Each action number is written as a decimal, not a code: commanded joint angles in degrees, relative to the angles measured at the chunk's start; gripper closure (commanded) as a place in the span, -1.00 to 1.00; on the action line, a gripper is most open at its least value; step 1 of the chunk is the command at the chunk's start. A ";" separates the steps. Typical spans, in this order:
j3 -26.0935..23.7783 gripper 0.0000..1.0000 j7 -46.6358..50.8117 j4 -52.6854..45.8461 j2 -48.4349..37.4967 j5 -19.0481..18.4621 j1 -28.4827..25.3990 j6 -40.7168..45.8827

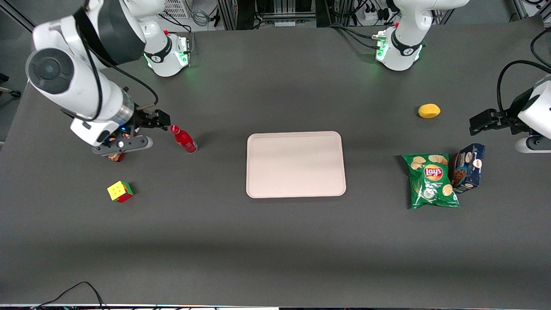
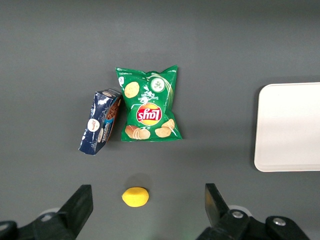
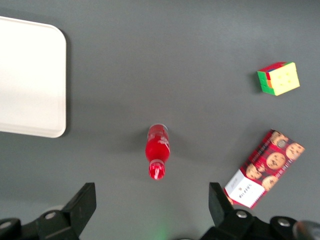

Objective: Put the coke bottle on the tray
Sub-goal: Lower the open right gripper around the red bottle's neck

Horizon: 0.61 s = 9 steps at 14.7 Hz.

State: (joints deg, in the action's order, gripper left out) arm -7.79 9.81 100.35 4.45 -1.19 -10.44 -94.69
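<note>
The coke bottle [image 1: 184, 138] is small, glossy and all red, and stands upright on the dark table between the tray and my gripper. It also shows in the right wrist view [image 3: 157, 150], cap toward the camera. The pale pink tray [image 1: 296, 164] lies flat and bare at the table's middle; one rounded end of it shows in the right wrist view [image 3: 30, 75]. My gripper [image 1: 148, 122] hangs above the table just beside the bottle, on the working arm's side of it. In the right wrist view the gripper [image 3: 151, 195] is open wide and empty, with the bottle just ahead of the gap.
A red cookie box [image 1: 115, 156] lies under my wrist, and a colour cube [image 1: 120, 191] sits nearer the front camera. Toward the parked arm's end lie a green chips bag [image 1: 431, 181], a blue box [image 1: 468, 167] and a yellow lemon [image 1: 429, 110].
</note>
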 commanded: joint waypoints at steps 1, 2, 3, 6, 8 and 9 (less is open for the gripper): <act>-1.00 -1.00 0.65 13.17 -4.88 0.93 0.16 -11.80; -1.26 -1.00 0.65 15.99 -5.06 0.93 0.25 -15.23; -1.27 -1.00 0.65 18.02 -5.15 0.93 0.25 -18.22; -1.35 -1.00 0.12 22.95 -5.15 0.93 0.16 -24.39; -1.35 -1.00 0.12 26.90 -5.24 0.93 0.16 -30.08; -1.35 -1.00 0.12 29.09 -5.33 0.93 0.25 -32.99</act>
State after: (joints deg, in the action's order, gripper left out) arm -8.89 9.81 122.64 1.65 -1.15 -10.44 -120.32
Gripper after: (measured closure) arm 0.000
